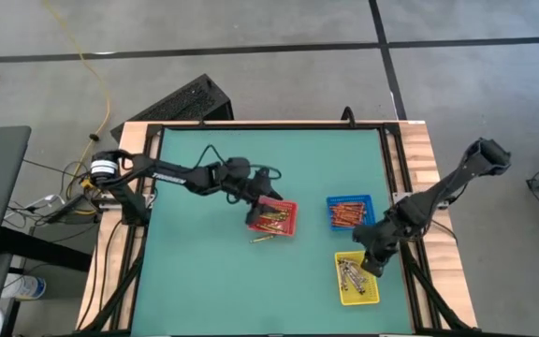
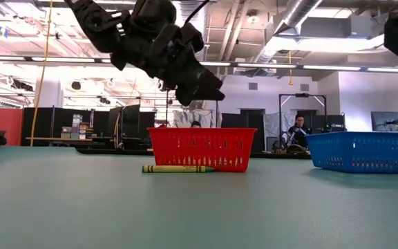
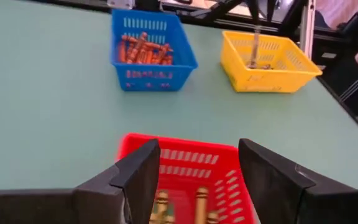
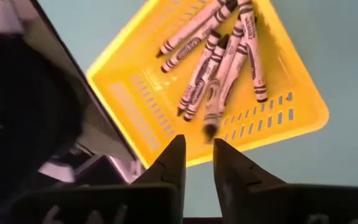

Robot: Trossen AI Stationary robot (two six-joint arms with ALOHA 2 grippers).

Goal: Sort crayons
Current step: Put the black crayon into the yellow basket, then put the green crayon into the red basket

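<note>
My left gripper (image 1: 258,212) hovers open and empty over the red tray (image 3: 185,155), which holds yellowish crayons (image 3: 201,202). In the low view the left gripper (image 2: 200,88) hangs above the tray's rim. One yellowish crayon (image 2: 175,168) lies flat on the table beside the red tray's near side (image 1: 262,241). My right gripper (image 4: 197,144) is just above the yellow tray (image 4: 135,93), at its edge, fingers a narrow gap apart and holding nothing. Several grey crayons (image 4: 219,62) lie in that tray.
The blue tray (image 1: 349,212) with orange-red crayons stands between the red tray and the yellow tray (image 1: 356,278), toward the table's right. The green mat is bare at the left and near side. A person sits in the room far behind the table (image 2: 297,131).
</note>
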